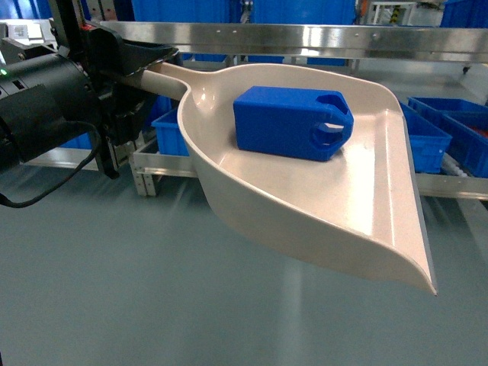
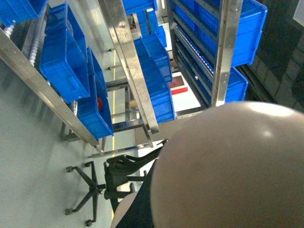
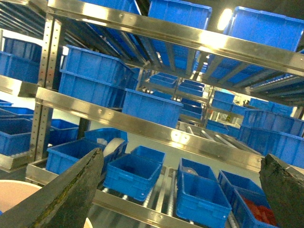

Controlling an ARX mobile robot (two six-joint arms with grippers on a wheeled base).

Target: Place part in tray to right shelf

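Note:
The beige tray hangs in the air in front of the shelf, lip toward the lower right. The blue part lies inside it, its notched lug pointing right. My left gripper is shut on the tray's handle at the upper left. In the left wrist view the tray's underside fills the lower right and hides the jaws. My right gripper is open and empty, its dark fingers wide apart, facing the right shelf. A sliver of the tray shows at the lower left.
The shelf's steel front rail runs just behind the tray, with blue crates on roller lanes below. Ahead of the right gripper are more crates, one with red contents. An office chair stands on the grey floor.

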